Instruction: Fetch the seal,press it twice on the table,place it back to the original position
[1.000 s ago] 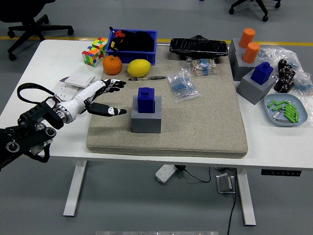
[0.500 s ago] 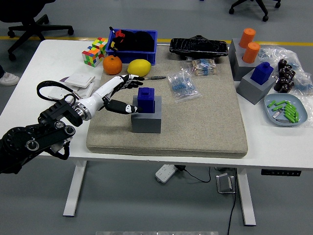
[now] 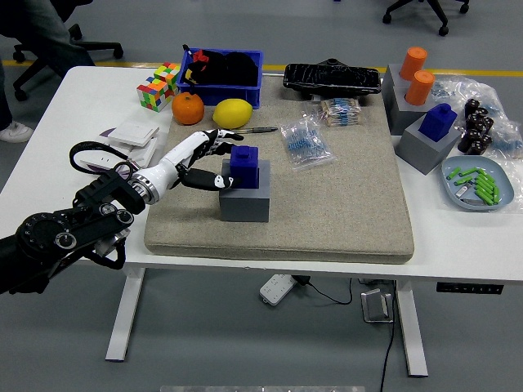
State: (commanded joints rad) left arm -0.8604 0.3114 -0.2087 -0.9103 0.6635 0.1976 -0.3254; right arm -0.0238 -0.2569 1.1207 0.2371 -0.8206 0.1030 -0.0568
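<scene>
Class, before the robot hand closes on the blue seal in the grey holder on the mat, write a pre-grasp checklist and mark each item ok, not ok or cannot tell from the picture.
1. Blue seal sits upright in its grey holder: ok.
2. Left robot hand is at the seal, fingers spread on its left side: ok.
3. Fingers already grip the seal: not ok; they are open.
4. Thumb touches the seal: cannot tell.
5. Bare mat to the right of the holder for pressing: ok.
6. Pen lies behind the seal, close to the fingertips; clearance: cannot tell.
</scene>
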